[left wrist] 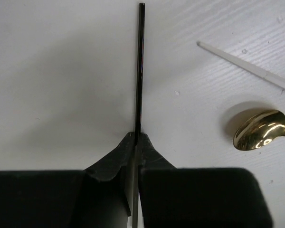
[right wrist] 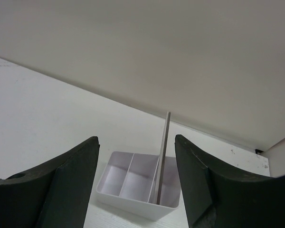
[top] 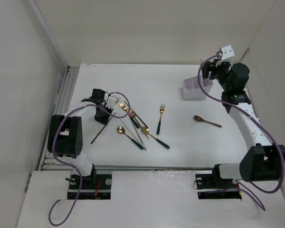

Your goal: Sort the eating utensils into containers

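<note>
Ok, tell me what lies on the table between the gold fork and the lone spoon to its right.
Nothing. In the top view the stretch of table between the fork and the spoon is bare white surface.

In the left wrist view the chopstick (left wrist: 140,71) passes between the pinched fingers of the left tool (left wrist: 135,138), and the bottom edge cuts off both it and the tool's body. The right edge cuts off the spoon (left wrist: 259,129) at its handle and the pale stick (left wrist: 242,66) at its far end. In the right wrist view the grey stick (right wrist: 164,147) hides its foot inside the bin (right wrist: 133,203), behind the front wall. In the top view the right tool (top: 207,80) and a cable (top: 203,89) cover the bin's right part, and its compartments are too small to tell.
</note>
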Controlling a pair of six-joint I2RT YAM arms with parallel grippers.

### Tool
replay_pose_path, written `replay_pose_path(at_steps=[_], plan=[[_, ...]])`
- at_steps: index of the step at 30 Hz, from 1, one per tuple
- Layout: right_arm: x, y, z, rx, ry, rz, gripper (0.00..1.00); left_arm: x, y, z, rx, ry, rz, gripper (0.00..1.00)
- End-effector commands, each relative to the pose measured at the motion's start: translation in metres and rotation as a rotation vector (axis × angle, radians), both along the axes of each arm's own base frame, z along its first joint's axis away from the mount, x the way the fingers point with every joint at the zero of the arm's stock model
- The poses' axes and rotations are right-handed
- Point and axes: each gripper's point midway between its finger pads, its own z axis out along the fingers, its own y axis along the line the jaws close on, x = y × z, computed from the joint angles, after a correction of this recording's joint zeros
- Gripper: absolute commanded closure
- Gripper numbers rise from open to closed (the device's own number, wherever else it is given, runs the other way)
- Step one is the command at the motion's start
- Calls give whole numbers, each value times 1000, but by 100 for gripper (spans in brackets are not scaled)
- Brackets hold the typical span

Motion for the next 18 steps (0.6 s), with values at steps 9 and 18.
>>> replay_pose_path(at_steps=[9,18], plan=[[-30,12,54,-31,-153,28,29,38,12,22,-98,-19,147,100],[-48,68,42,-54,-146,238,29,89,-15,138,-296,-283,125,100]])
